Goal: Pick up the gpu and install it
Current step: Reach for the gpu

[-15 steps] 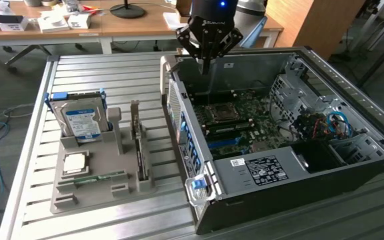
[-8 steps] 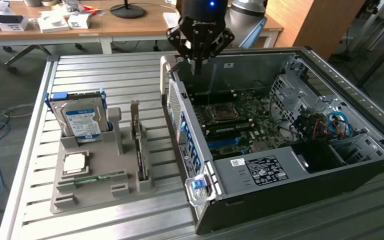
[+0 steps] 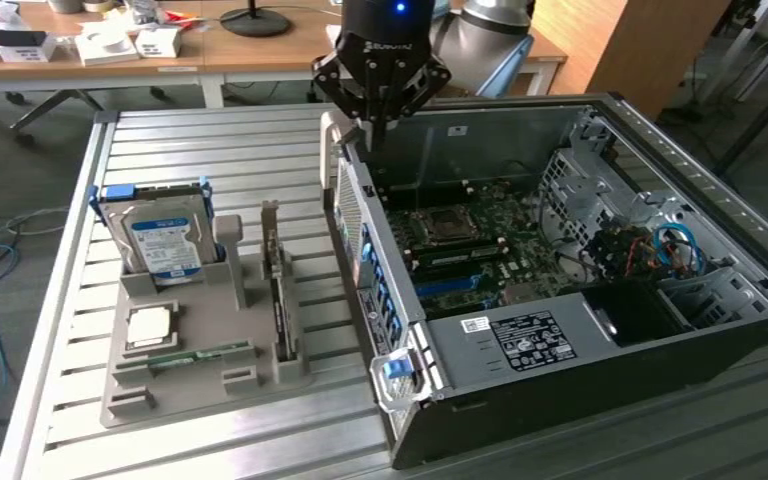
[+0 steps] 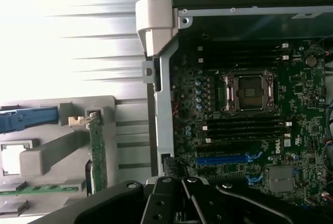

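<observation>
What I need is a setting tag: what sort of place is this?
Probably a robotics lab: an open black computer case on a slatted metal bench, a grey parts fixture, cluttered wooden desks behind.

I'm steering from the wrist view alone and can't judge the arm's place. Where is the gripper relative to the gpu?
Observer: The gripper hangs over the wall of the open computer case that faces the grey holder. It is apart from the gpu, which stands on edge in a slot of that holder.
Operator: I see something blue at the holder's far side. What is it?
Observer: That is the blue carrier of a hard drive with a blue-white label. The drive stands upright in the holder, on the exterior view's left of the gpu.
</observation>
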Controlling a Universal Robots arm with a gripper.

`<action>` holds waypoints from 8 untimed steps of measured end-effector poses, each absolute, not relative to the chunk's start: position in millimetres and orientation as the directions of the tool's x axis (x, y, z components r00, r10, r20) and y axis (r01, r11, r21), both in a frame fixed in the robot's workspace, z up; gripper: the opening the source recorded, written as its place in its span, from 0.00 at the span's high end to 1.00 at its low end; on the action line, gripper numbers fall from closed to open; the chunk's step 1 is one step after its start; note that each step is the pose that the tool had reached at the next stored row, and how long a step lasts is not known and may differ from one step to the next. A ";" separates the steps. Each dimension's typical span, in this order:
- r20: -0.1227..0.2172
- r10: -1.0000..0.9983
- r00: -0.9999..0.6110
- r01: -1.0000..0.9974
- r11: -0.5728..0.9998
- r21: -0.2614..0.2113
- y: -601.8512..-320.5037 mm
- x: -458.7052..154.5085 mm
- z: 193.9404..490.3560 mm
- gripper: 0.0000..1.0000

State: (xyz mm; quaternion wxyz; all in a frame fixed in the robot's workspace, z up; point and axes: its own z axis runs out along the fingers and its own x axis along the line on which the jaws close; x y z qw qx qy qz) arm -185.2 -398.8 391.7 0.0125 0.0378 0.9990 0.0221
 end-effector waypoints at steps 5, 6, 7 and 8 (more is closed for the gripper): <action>-0.023 0.076 -0.997 0.075 0.996 0.045 -398.8 -196.2 391.4 0.89; -0.023 0.076 -0.997 0.075 0.996 0.045 -398.8 -197.9 391.3 0.89; -0.023 0.076 -0.997 0.075 0.996 0.045 -398.7 -199.4 391.2 0.89; -0.023 0.076 -0.997 0.075 0.996 0.045 -398.8 -200.8 391.2 0.89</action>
